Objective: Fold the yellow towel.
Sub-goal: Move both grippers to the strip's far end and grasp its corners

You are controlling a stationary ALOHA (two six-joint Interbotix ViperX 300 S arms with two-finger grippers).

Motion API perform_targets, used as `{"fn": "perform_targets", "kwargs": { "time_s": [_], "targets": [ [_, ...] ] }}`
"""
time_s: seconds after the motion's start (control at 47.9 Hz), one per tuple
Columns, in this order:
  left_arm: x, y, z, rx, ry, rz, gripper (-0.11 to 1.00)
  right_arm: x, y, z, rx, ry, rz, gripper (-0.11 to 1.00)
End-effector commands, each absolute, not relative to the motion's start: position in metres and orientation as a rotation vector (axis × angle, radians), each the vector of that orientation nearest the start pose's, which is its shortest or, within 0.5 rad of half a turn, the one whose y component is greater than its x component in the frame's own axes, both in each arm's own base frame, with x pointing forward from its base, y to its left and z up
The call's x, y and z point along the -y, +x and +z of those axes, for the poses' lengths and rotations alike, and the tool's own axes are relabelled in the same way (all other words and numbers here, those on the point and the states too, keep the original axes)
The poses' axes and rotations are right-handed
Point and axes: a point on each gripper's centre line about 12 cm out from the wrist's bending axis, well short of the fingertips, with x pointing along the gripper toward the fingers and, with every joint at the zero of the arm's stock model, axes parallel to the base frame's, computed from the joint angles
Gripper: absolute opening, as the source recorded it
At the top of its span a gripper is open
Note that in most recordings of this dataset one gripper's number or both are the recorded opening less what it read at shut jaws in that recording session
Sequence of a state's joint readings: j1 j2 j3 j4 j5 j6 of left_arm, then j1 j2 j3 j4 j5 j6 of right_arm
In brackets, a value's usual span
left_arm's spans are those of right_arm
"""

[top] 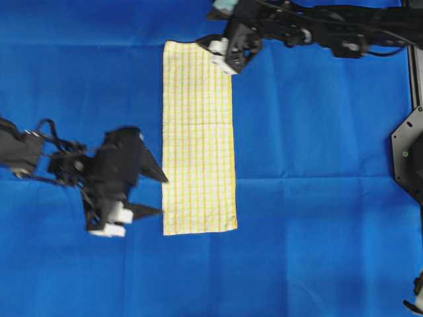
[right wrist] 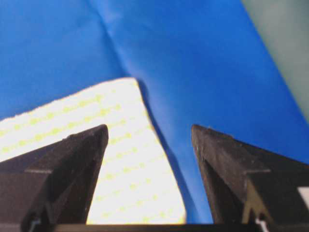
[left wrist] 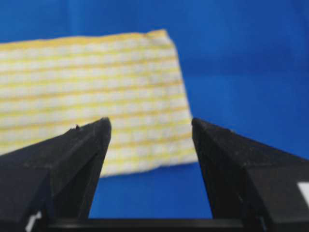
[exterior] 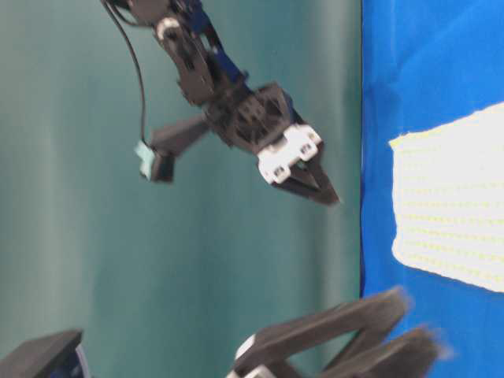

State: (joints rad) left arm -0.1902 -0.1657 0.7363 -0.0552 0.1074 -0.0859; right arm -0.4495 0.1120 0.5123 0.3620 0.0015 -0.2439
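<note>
yellow towel (top: 198,135): folded strip, flat on blue cloth (top: 317,231) | left end effector (top: 153,193): spread, empty, beside towel's lower-left edge | right end effector (top: 213,51): spread, empty, at towel's top-right corner

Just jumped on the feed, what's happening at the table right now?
The yellow towel lies flat as a long narrow strip on the blue cloth, and neither arm holds it. The left gripper sits beside the strip's near left edge, jaws open and empty. The right gripper is at the far right corner, jaws also apart with nothing between them. It looks like a fold has been laid down and released.
</note>
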Motion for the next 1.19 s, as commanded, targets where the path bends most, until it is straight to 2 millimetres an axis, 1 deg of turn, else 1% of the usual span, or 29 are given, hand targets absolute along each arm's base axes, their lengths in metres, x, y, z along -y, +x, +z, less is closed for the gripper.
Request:
{"fn": "perform_targets", "kwargs": {
  "time_s": [0.0,0.125,0.209,0.251,0.334,0.48,0.522,0.605,0.668,0.772,0.835,1.065,1.127,1.169],
  "targets": [
    [0.053,0.338,0.218,-0.631,-0.084,-0.112,0.6,0.182,0.376,0.201,-0.524,0.237,-0.475,0.69],
    [0.033,0.326,0.232,-0.582,-0.097,-0.064,0.61,0.169,0.353,0.208,-0.506,0.236,-0.476,0.69],
    [0.02,0.317,0.239,-0.543,-0.103,-0.032,0.61,0.156,0.336,0.209,-0.493,0.232,-0.47,0.69],
    [0.012,0.312,0.243,-0.517,-0.103,-0.012,0.61,0.149,0.33,0.211,-0.481,0.229,-0.463,0.69],
    [0.004,0.305,0.247,-0.477,-0.099,0.011,0.61,0.133,0.319,0.216,-0.453,0.216,-0.441,0.69],
    [-0.004,0.295,0.252,-0.426,-0.09,0.03,0.61,0.107,0.302,0.218,-0.417,0.201,-0.398,0.7],
    [-0.004,0.293,0.251,-0.419,-0.088,0.033,0.62,0.1,0.298,0.22,-0.402,0.199,-0.384,0.7],
    [-0.006,0.292,0.247,-0.413,-0.086,0.039,0.63,0.091,0.293,0.221,-0.386,0.205,-0.369,0.7],
    [-0.009,0.292,0.243,-0.405,-0.089,0.048,0.66,0.089,0.291,0.222,-0.373,0.203,-0.366,0.7],
    [-0.014,0.293,0.235,-0.392,-0.092,0.065,0.75,0.089,0.291,0.223,-0.365,0.203,-0.369,0.7],
    [-0.016,0.294,0.232,-0.392,-0.094,0.074,0.78,0.09,0.293,0.224,-0.365,0.203,-0.369,0.7],
    [-0.027,0.299,0.223,-0.41,-0.098,0.109,0.79,0.093,0.302,0.22,-0.38,0.205,-0.373,0.7],
    [-0.033,0.302,0.222,-0.406,-0.099,0.129,0.79,0.098,0.304,0.219,-0.383,0.208,-0.385,0.7],
    [-0.039,0.303,0.22,-0.403,-0.093,0.145,0.8,0.105,0.306,0.219,-0.384,0.212,-0.405,0.7]
  ]
}}
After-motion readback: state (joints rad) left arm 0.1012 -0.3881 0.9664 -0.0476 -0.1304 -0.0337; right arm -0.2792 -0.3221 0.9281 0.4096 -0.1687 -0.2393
